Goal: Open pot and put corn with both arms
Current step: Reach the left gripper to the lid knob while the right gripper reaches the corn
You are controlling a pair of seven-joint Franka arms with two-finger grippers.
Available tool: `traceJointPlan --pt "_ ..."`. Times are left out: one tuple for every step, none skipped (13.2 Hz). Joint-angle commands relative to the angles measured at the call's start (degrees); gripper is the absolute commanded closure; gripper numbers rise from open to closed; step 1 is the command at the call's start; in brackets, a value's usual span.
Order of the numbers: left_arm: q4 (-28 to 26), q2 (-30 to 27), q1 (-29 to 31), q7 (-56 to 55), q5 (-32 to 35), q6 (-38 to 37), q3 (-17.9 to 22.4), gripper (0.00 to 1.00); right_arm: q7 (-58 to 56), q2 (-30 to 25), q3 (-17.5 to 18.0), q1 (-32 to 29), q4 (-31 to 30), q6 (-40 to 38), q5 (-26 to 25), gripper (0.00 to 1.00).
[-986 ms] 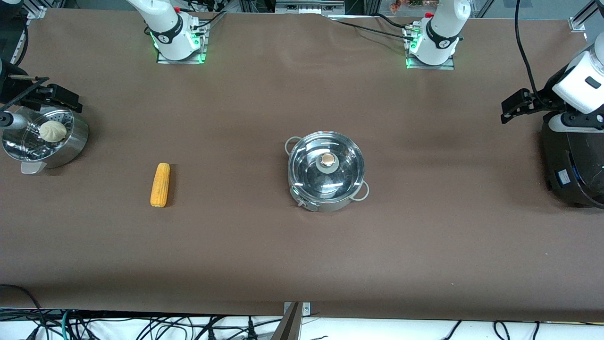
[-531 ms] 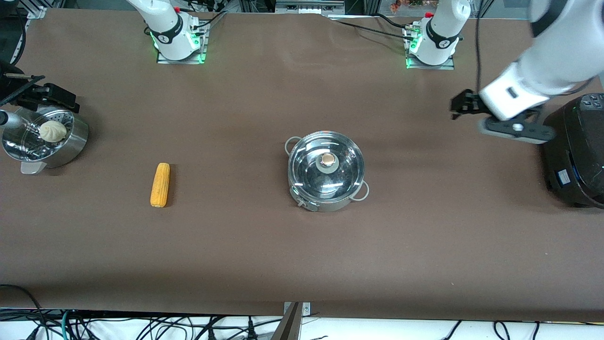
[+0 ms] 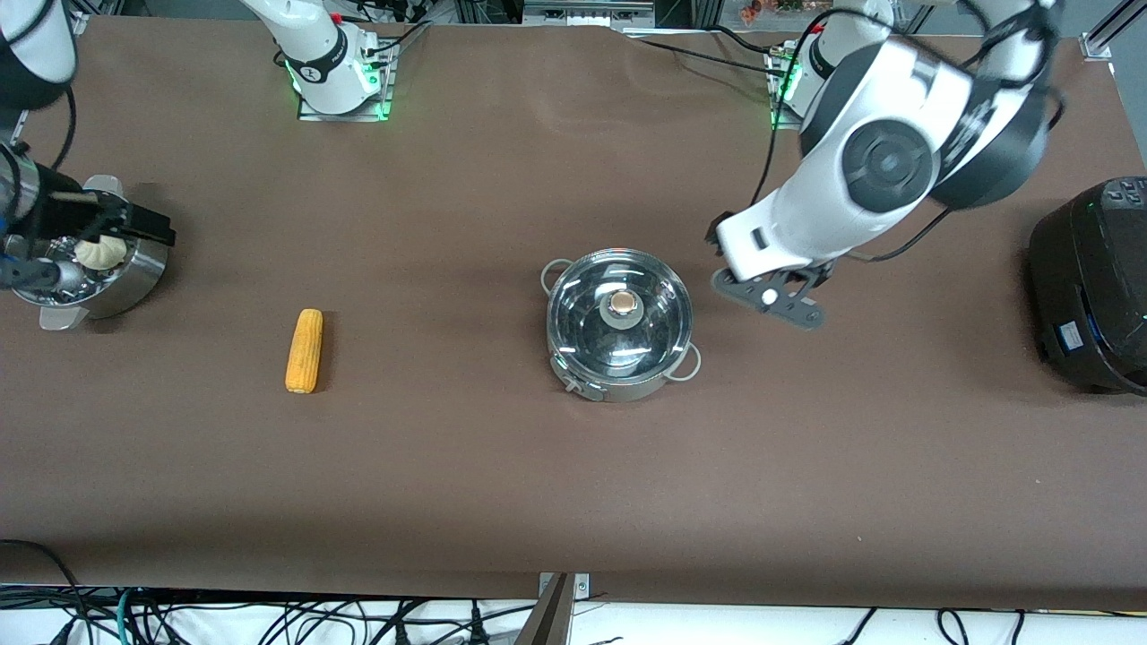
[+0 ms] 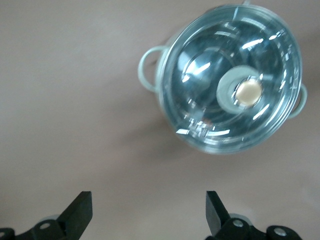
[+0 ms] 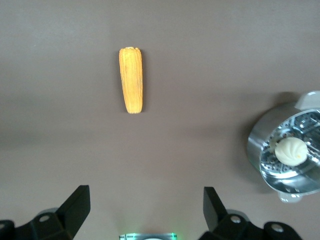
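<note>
The pot (image 3: 618,327) stands mid-table, and its glass lid (image 3: 587,309) with the tan knob (image 3: 623,306) is on it. The corn (image 3: 305,350) lies flat on the table toward the right arm's end. My left gripper (image 4: 149,206) is open and empty. It hangs over bare table beside the pot (image 4: 231,80), toward the left arm's end. My right gripper (image 5: 146,201) is open and empty too, up in the air at the right arm's end. Its hand (image 3: 99,224) shows above the steamer pot. The right wrist view shows the corn (image 5: 131,80) below on the table.
A steel steamer pot (image 3: 134,273) with a white bun (image 3: 99,253) in it sits at the right arm's end. A big black cooker (image 3: 1089,287) stands at the left arm's end. Brown table (image 3: 573,466) spreads around the pot and the corn.
The left arm has swung from above the black cooker toward the pot. The right arm has shifted slightly over the steamer pot. Pot and corn have not moved.
</note>
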Motion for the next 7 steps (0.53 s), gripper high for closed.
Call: traceJointPlan --pt "5.69 4.66 -3.04 -3.13 -1.18 1.53 0.75 0.0 0.41 3.41 0.38 -0.11 0.83 4.19 0.97 0.0" --pt "5.86 5.45 -4.09 -5.95 -1.18 1.8 0.75 0.0 0.5 4.72 0.46 0.24 0.75 5.42 1.23 0.0" --pt "5.78 5.98 -5.75 -8.32 -1.1 3.28 0.83 0.0 0.5 5.87 0.47 0.94 0.4 7.43 1.67 0.0" --pt "5.69 6.85 -6.55 -11.48 -1.1 5.65 0.83 0.0 0.5 6.92 0.47 1.21 -0.48 9.89 2.46 0.0" --pt "5.77 7.82 -7.52 -14.82 -1.1 7.5 0.83 0.0 0.59 7.98 0.47 1.3 -1.88 12.78 3.42 0.0" --pt "5.69 8.18 -8.57 -17.9 -1.1 9.17 0.83 0.0 0.5 9.21 0.47 1.3 -3.2 16.29 4.56 0.0" --pt "5.51 8.7 -9.36 -20.62 -1.01 10.58 0.83 0.0 0.59 10.61 0.55 1.39 -4.43 19.37 4.92 0.0"
